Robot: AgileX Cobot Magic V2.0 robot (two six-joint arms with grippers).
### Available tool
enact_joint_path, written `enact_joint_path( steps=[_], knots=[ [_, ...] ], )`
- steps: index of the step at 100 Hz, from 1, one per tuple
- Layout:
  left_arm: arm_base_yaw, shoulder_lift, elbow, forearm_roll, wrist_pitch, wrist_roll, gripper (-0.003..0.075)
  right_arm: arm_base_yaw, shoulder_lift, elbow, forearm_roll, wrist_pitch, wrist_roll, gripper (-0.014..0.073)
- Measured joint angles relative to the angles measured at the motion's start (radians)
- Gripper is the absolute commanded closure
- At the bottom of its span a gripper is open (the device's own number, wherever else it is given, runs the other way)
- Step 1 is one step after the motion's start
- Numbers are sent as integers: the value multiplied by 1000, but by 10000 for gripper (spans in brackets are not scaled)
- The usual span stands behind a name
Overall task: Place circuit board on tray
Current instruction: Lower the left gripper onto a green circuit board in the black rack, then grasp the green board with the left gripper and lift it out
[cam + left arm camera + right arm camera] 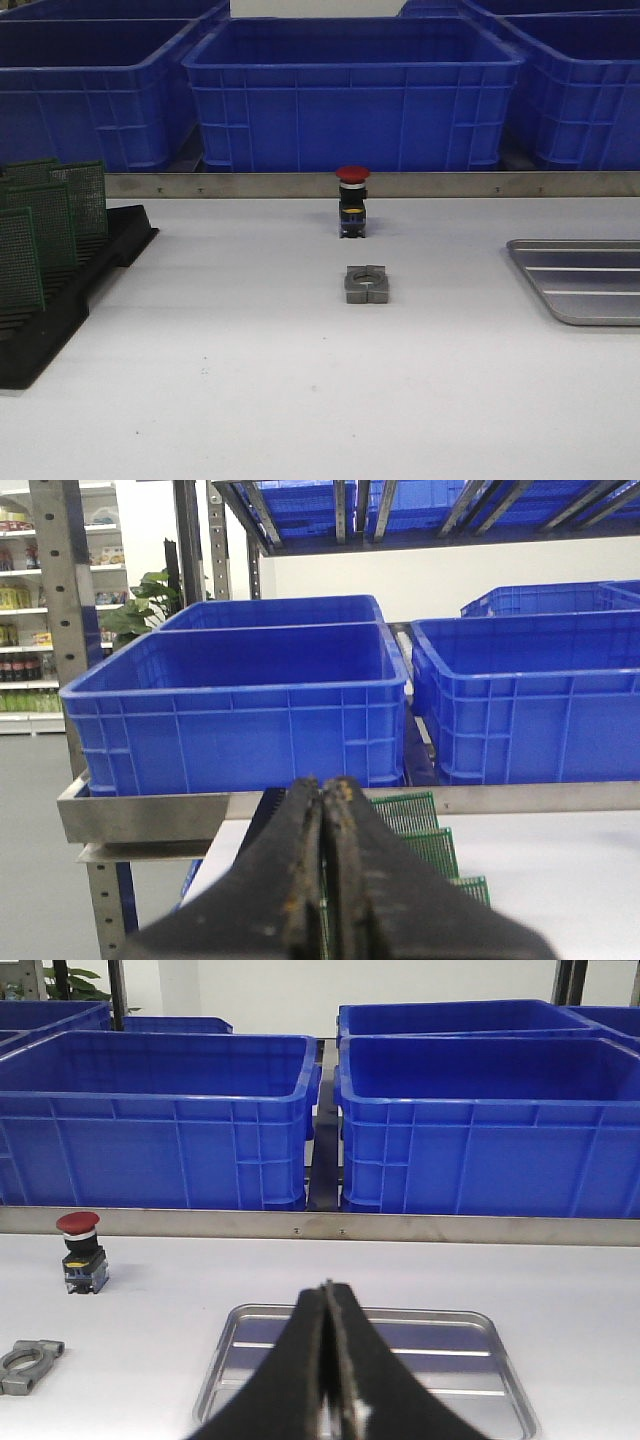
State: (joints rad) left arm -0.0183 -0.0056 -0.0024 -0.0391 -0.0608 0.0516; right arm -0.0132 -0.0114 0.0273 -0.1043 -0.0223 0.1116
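White and bare in most places, the table fills the lower part of the front view, edged at the back by a metal rail, with blue plastic bins lined up behind it. In the left wrist view, shelving with goods and a green plant stand in the upper left, beyond a steel rack post.

The left end effector sits at the bottom centre of its wrist view with its two dark fingers pressed together and nothing between them. Just behind it, green circuit boards peek out to the right of the fingers. The right end effector is likewise closed and empty, held up in the air short of the tray.

In the front view the circuit boards stand upright in a black slotted rack at the left edge. The silver tray, ridged along its floor, lies at the right edge with nothing visible in it, well apart from the rack. Between them, near the centre, a red-capped push button stands upright close to the rail, and a small grey metal clamp block lies flat just in front of it. No bin shows any contents.
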Motion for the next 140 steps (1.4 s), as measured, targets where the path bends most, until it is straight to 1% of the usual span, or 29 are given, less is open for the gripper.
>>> enact_joint_path(
  steps=[7,11,26,43,58,61,66,70,71,73,78,83,88,92,99,103,106,111,113,118,120,125,132,140],
  knots=[
    [0,0,-20,0,61,0,741,0,0,0,0,0,0,706],
    [0,0,-41,0,117,0,741,0,0,0,0,0,0,706],
    [0,33,-181,0,282,0,741,0,0,0,0,0,0,706],
    [0,181,-328,0,457,0,741,0,0,0,0,0,0,706],
    [0,357,-451,2,588,0,730,0,0,0,0,0,0,706],
    [0,391,-472,2,609,0,709,0,0,0,0,0,0,706],
    [0,451,-508,2,646,5,641,0,0,0,0,0,0,706],
    [0,503,-537,-1,673,22,556,0,0,0,0,0,0,706],
    [0,511,-542,-3,677,25,524,0,0,0,0,0,0,706],
    [0,535,-555,-5,687,37,491,0,0,0,0,0,0,706],
    [0,589,-584,-15,699,69,370,0,0,0,0,0,0,706],
    [0,645,-612,-20,701,107,291,0,0,0,0,0,0,706],
    [0,693,-640,-21,705,148,258,0,0,0,0,0,0,706],
    [0,726,-665,-24,712,185,261,0,0,0,0,0,0,706],
    [0,797,-710,-37,738,277,262,0,0,0,0,0,0,706],
    [0,843,-736,-63,758,366,262,0,0,0,0,0,0,706],
    [0,874,-754,-91,774,442,262,0,0,0,0,0,0,706],
    [0,938,-783,-157,802,619,262,0,0,0,0,0,0,706],
    [0,954,-795,-188,815,666,262,0,0,0,0,0,0,706],
    [0,1018,-822,-262,840,857,262,0,0,0,0,0,0,706],
    [0,1033,-833,-291,850,904,262,0,0,0,0,0,0,706],
    [0,1093,-858,-347,871,1084,262,0,0,0,0,0,0,706],
    [-2,1166,-895,-397,895,1269,262,0,0,0,0,0,0,706],
    [-2,1245,-939,-415,913,1390,262,0,0,0,0,0,0,706]
  ],
)
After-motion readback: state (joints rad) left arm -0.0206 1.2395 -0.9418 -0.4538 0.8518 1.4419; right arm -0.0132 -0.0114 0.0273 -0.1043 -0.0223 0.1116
